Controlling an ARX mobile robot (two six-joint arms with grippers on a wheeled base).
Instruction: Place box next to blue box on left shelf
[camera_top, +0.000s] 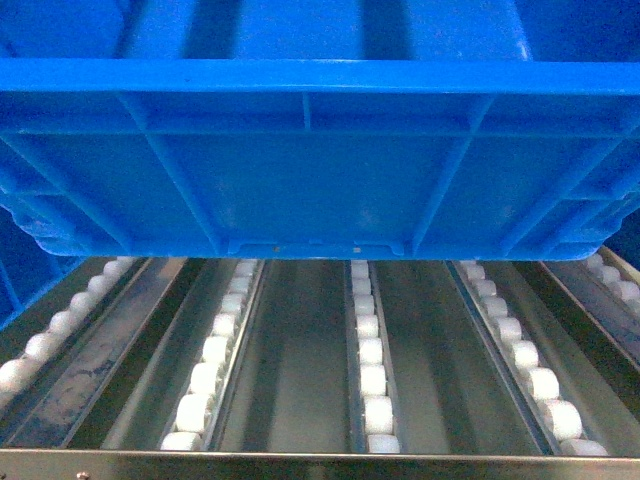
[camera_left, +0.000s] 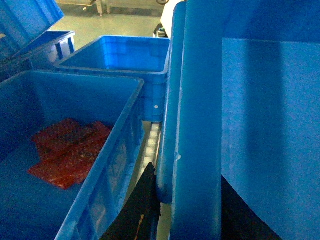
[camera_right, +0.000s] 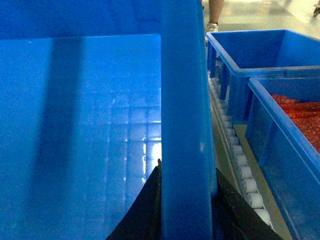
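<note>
Clamping each side wall, the left end effector (camera_left: 165, 200) and right end effector (camera_right: 187, 200) appear closed on the box (camera_top: 320, 170), though only dark fingers show at its rim. It hangs above the left shelf (camera_top: 300, 400), over the roller tracks (camera_top: 372, 380). Stiff, bulky and smooth-walled, it is best held at the thick rim. Neighbouring blue crates (camera_left: 120, 60) sit just beside it.

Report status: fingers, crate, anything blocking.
Both fingers clamped on box rim. Box over left shelf rollers. Neighbouring crates both sides.
</note>
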